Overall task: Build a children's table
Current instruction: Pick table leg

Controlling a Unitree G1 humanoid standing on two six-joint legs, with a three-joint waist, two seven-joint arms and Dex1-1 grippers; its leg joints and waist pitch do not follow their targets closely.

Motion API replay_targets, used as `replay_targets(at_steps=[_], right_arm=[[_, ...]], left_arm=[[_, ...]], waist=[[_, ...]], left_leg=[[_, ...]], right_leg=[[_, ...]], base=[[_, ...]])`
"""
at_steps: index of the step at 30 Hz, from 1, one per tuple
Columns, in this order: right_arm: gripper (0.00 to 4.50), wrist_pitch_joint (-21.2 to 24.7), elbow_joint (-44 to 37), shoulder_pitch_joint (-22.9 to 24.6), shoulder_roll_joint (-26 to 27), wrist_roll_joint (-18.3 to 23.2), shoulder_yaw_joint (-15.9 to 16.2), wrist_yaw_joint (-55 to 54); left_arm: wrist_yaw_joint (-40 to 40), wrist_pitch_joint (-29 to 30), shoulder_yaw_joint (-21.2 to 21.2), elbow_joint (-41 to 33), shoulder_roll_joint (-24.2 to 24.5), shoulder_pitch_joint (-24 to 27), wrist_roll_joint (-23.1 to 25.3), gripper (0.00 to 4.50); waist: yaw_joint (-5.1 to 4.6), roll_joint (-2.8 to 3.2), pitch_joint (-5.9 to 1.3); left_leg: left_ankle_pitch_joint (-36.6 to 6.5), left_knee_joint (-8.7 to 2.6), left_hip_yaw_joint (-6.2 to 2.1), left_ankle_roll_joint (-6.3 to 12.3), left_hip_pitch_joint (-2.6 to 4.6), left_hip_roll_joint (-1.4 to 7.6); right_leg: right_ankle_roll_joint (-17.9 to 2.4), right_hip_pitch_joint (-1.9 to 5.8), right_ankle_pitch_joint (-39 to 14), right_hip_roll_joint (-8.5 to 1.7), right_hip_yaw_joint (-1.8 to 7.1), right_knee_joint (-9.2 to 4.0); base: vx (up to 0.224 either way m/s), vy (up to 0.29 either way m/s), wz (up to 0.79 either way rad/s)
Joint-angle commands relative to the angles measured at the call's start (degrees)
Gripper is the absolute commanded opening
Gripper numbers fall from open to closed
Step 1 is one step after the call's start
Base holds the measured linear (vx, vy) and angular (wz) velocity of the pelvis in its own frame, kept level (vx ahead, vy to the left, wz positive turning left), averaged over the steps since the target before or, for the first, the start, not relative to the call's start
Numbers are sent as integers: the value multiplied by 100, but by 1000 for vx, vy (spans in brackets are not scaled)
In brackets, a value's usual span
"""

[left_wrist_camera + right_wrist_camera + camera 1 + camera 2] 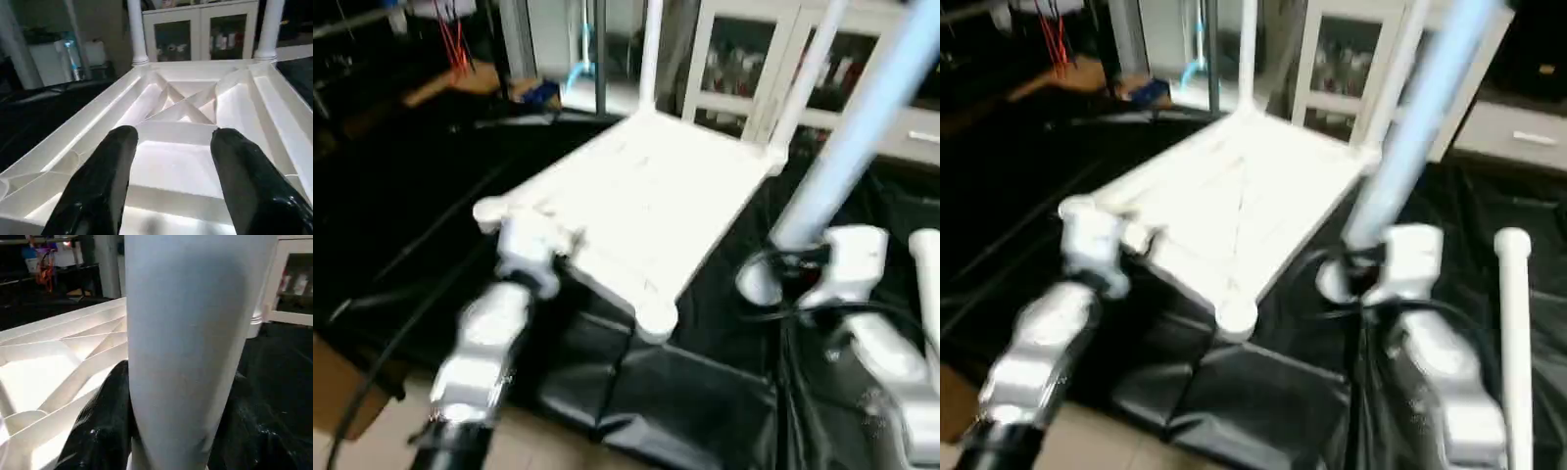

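The white tabletop [646,196] lies upside down on a black sheet, its X-braced ribs [186,100] facing up. Two tube legs [651,49] [803,78] stand in its far corner sockets. The near-right socket [656,318] and near-left socket [489,211] hold nothing. My left gripper [173,134] hovers open over the near-left rim, nothing between its fingers [112,166]. My right gripper [803,259] is shut on a third leg [862,127], which tilts up and to the right, beside the tabletop's right edge. A fourth leg [1515,333] lies on the sheet at the far right.
The black sheet [656,392] covers the work surface, and pale floor [538,446] shows at its front edge. A white glass-door cabinet [754,59] stands behind the tabletop. Cables and clutter [460,59] sit at the back left, and a brown board [333,392] at the near left.
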Motion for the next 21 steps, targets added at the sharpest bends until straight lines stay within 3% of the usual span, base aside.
replay_targets(at_steps=[1, 2, 3, 4, 7, 8, 10, 11, 13, 14, 16, 17, 18, 19, 21], right_arm=[[183, 111, -217, -3, -51, 69, 120, 67], [183, 120, -222, 4, -69, 68, 132, 85], [183, 119, -238, 7, -105, 101, 169, 156], [183, 111, -245, 1, -134, 115, 194, 204], [183, 147, -283, -22, -189, 197, 200, 312], [183, 165, -295, -23, -191, 213, 192, 318], [183, 180, -284, -60, -256, 215, 136, 386], [183, 191, -269, -83, -280, 219, 112, 409], [183, 225, -205, -177, -347, 253, 53, 477], [183, 231, -192, -196, -358, 262, 44, 489], [183, 232, -122, -261, -457, 312, 36, 582], [183, 232, -122, -261, -457, 312, 36, 582], [183, 223, -79, -262, -543, 340, 38, 686], [183, 223, -79, -262, -543, 340, 38, 686], [183, 245, -88, -216, -668, 365, 36, 840]], left_arm=[[-411, -3, 38, -41, 54, -24, -336, 277], [-485, -4, 37, -51, 50, -39, -403, 277], [-578, 16, 26, -62, 73, -100, -434, 277], [-584, -9, 17, -20, 106, -150, -380, 277], [-381, -196, 85, 437, 225, -317, 9, 277], [-330, -232, 110, 539, 241, -340, 81, 277], [-492, -333, 63, 890, 427, -484, 164, 277], [-609, -356, 16, 1011, 515, -566, 189, 277], [-1192, -447, -157, 1367, 761, -885, 144, 277], [-1319, -460, -188, 1431, 802, -947, 119, 277], [-2387, -416, -421, 1570, 989, -1212, -174, 277], [-2387, -416, -421, 1570, 989, -1212, -174, 277], [-3227, -408, -663, 1692, 1131, -1444, -269, 277], [-3227, -408, -663, 1692, 1131, -1444, -269, 295], [-4004, -817, -1041, 2219, 1201, -1904, 0, 305]], waist=[[45, -11, -352], [55, -12, -355], [49, -15, -336], [71, 17, -315], [70, 21, -231], [63, 3, -209], [39, -118, -180], [30, -101, -160], [7, -79, -164], [-1, -121, -151], [23, -162, -136], [26, -151, -139], [25, -153, -134], [42, -163, -148], [59, -169, -170]], left_leg=[[2249, -319, -136, 774, -18, 322], [2254, -314, -124, 766, 9, 324], [2036, -341, -124, 750, -18, 336], [1631, -363, -103, 757, 6, 371], [535, -475, -90, 637, 16, 426], [86, -521, -86, 483, 11, 442], [-491, -573, -39, 290, 26, 448], [-752, -601, -35, 188, 25, 434], [-902, -619, -30, -6, 34, 450], [-912, -636, -31, -36, 19, 449], [-1065, -669, -23, -195, 18, 441], [-1059, -669, -18, -212, 22, 447], [-993, -668, -12, -216, 16, 448], [-869, -651, 10, -170, 2, 439], [-641, -638, 21, -78, -6, 427]], right_leg=[[-1471, 261, 3174, -238, 231, -229], [-1535, 235, 3104, -228, 227, -240], [-1625, 235, 2750, -238, 218, -266], [-1697, 185, 2278, -264, 209, -319], [-1682, 167, 1094, -275, 187, -446], [-1617, 174, 753, -304, 202, -477], [-1490, 148, 142, -325, 218, -545], [-1408, 122, -259, -332, 231, -568], [-1281, 83, -453, -332, 230, -579], [-1234, 78, -490, -332, 230, -601], [-1133, 26, -652, -357, 244, -604], [-1145, 13, -632, -359, 245, -599], [-1193, 8, -478, -364, 248, -596], [-1213, 13, -361, -367, 257, -583], [-1230, 40, -91, -366, 259, -573]], base=[[0, 0, 0], [0, 0, 0], [0, 0, 0], [0, 0, 0], [-39, 24, 1], [-71, 29, 0], [-73, 22, 3], [-73, 12, 5], [-73, -2, 3], [-66, -4, 1], [-51, 3, -1], [0, 0, 0], [0, 0, 0], [0, 0, 0], [0, 0, 0]])
